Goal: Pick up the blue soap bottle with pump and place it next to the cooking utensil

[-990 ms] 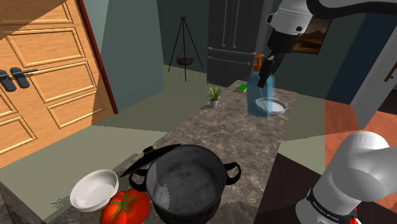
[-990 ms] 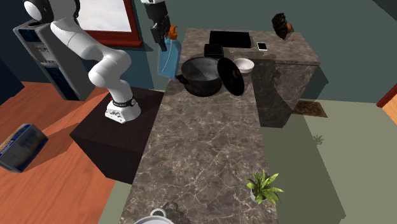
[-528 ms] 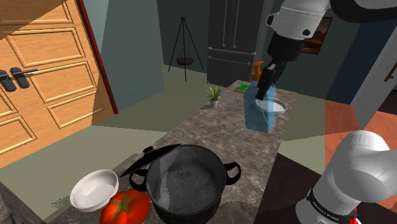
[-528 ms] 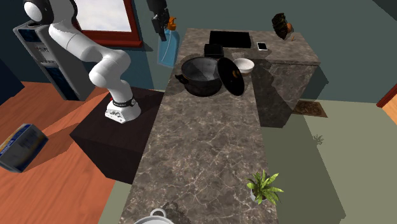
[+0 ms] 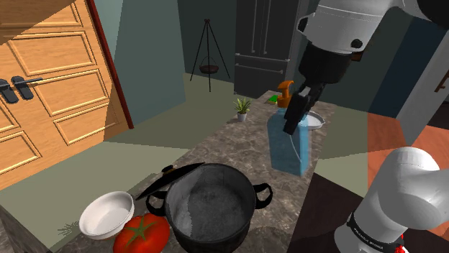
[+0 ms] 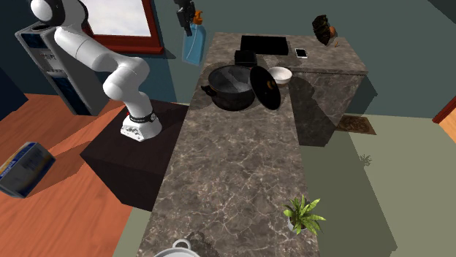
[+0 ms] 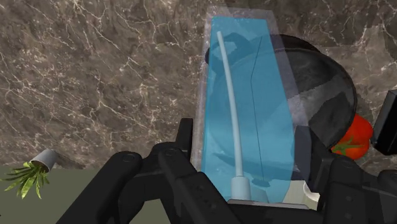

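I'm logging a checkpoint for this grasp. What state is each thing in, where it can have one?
soap bottle: lifted clear of the counter, clasped in the hand.
hand: shut on the soap bottle.
pot: uncovered, upright on the counter.
lid: off, leaning against the pot.
bowl: upright, empty.

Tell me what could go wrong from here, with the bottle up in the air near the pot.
1. The jaws clasp the blue soap bottle high, near its pump, and its long body hangs below; it might swing or slip.
2. The black pot, its leaning lid, the white bowl and the tomato crowd that end; lowering could clip the pot's handle.
3. The bottle seems close to the edge of the counter; released there, it may fall.
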You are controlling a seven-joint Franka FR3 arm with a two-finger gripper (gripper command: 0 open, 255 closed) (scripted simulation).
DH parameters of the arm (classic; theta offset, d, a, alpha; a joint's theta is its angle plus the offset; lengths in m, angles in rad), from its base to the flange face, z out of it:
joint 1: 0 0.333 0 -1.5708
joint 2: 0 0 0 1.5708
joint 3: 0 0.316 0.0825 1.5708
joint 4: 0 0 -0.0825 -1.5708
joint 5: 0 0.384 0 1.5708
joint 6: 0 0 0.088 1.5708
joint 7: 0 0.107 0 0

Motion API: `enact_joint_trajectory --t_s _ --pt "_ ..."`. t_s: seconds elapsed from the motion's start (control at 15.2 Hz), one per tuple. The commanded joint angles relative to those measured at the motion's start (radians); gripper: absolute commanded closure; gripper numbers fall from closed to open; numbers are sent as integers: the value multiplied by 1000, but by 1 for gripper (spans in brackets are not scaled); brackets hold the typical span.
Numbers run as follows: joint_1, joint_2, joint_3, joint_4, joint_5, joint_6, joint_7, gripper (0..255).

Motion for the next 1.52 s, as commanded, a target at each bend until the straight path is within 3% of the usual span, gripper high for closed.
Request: enact_joint_trajectory --t_s 0.0,0.53,1.45 --pt "7 5 47 26 29 -12 50 255" --pt "-2 69 241 161 124 -30 238 255" --pt "36 0 293 -56 184 122 229 255"
